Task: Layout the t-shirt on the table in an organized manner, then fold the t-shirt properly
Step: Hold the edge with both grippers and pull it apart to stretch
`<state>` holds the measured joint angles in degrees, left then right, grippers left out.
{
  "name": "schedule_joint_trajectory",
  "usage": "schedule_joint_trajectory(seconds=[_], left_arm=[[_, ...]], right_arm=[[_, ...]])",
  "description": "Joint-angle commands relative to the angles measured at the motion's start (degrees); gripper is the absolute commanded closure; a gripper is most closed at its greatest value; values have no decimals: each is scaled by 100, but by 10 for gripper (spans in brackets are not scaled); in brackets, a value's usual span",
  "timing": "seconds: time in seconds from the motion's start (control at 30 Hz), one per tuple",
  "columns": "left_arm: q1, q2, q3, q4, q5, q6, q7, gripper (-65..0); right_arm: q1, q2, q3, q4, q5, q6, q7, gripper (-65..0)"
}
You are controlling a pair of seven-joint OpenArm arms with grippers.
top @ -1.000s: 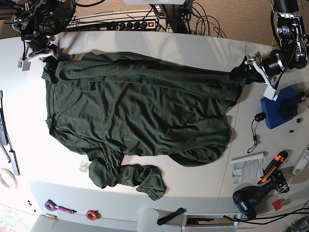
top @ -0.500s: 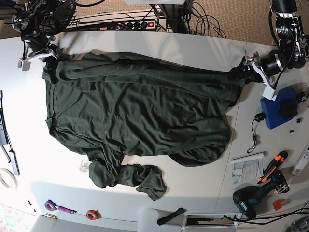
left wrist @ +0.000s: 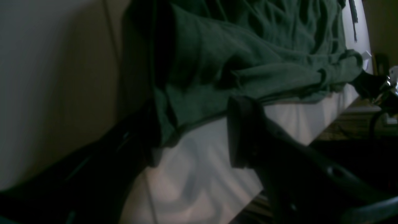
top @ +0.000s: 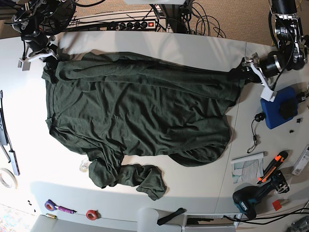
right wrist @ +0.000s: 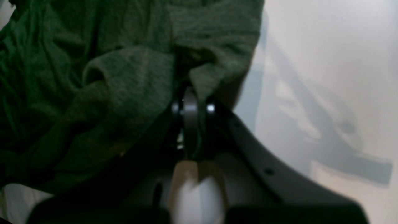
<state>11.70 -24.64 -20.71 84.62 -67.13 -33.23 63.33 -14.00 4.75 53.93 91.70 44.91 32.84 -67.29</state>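
The dark green t-shirt [top: 140, 111] lies spread over the white table [top: 193, 46], with one sleeve bunched at the front and folds along the back edge. My right gripper [top: 52, 57] is at the shirt's back left corner. In the right wrist view my right gripper [right wrist: 189, 93] is shut on a fold of the t-shirt [right wrist: 93, 93]. My left gripper [top: 237, 73] is at the shirt's back right corner. In the left wrist view my left gripper [left wrist: 194, 133] stands open, with the t-shirt [left wrist: 248, 56] hem lying between its fingers beside the left one.
Right of the table seam [top: 231, 145] sit a blue box [top: 278, 108], an orange knife [top: 272, 166], papers [top: 247, 166] and a drill [top: 248, 200]. Tape rolls [top: 91, 214] lie at the front left. A power strip [top: 130, 24] and cables run behind the table.
My left arm's wrist has shifted slightly to the left and its jaws have narrowed a little. The shirt and my right arm have hardly moved.
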Motion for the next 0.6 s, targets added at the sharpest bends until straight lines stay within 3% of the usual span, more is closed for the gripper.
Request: schedule_joint_trajectory(seconds=[0.0,0.1,0.3,0.43,0.57], left_arm=[[-46,-92,61,76,-96,-28,-33,-295],[-83,-90,284,76,22,-42,-94,-283],[-275,-92,317,79,96,-42,-125,-149],[-313,-92,317,79,114,-101,-122,0],[-308,-94,286,85,111,-225,7,0]], right_arm=[[-13,79,11,44,-35,-7,-44,0],[-13,79,11,44,-35,-7,-44,0],[-15,79,11,44,-37,-7,-50,0],[-15,79,11,44,-35,-7,-66,0],[-17,81,17,50,-35,118,-236,0]])
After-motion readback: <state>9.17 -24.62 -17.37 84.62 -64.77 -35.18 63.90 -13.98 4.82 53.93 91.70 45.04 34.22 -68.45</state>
